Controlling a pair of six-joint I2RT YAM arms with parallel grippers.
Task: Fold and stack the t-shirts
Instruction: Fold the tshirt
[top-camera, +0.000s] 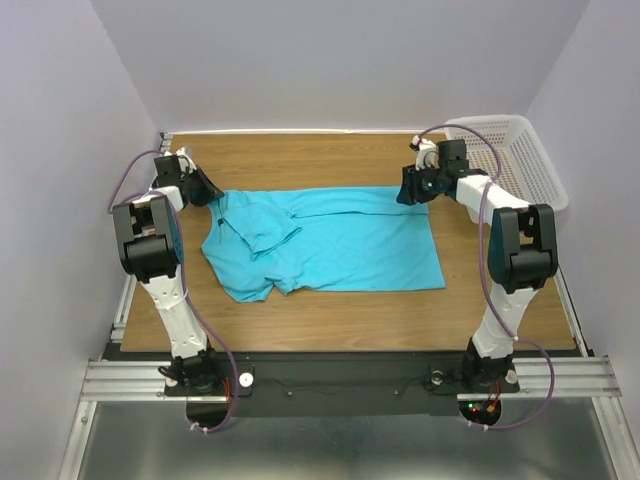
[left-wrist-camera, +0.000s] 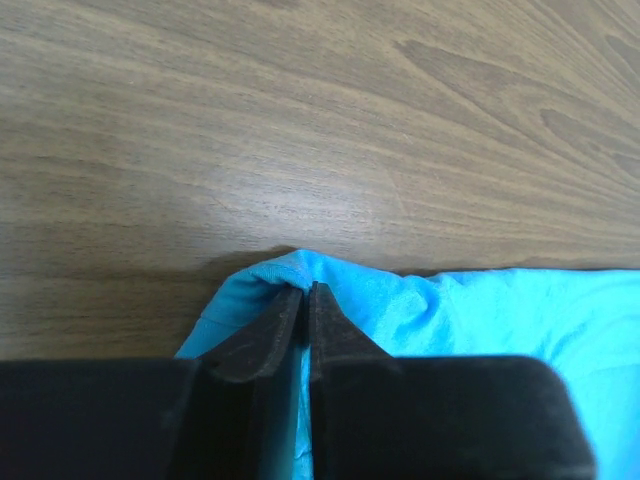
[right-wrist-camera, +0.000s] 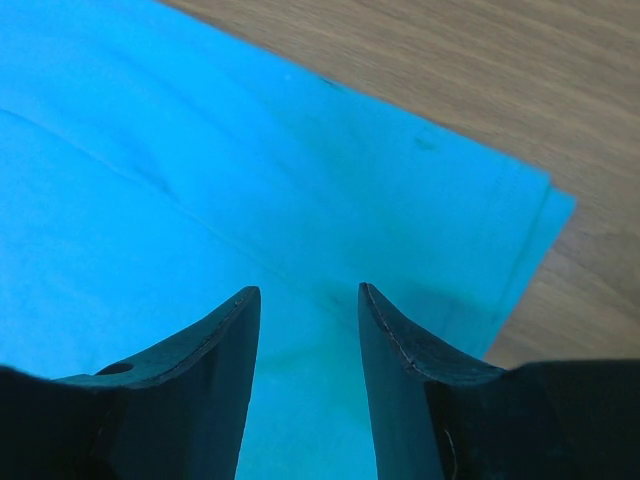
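I pinch t-shirt (top-camera: 340, 240) far corner in left gripper (left-wrist-camera: 305, 292) to fold it | right gripper (right-wrist-camera: 307, 288) spread over hem corner

A plain turquoise-blue t-shirt (top-camera: 340, 245) lies spread across the worktop (top-camera: 300, 160). It is mostly flat, though the end toward the left tool (left-wrist-camera: 305, 295) is rumpled, with a sleeve folded over the body. That tool pinches a bunched edge of the cloth. The smooth far corner lies beneath the parted right tool (right-wrist-camera: 305, 290).
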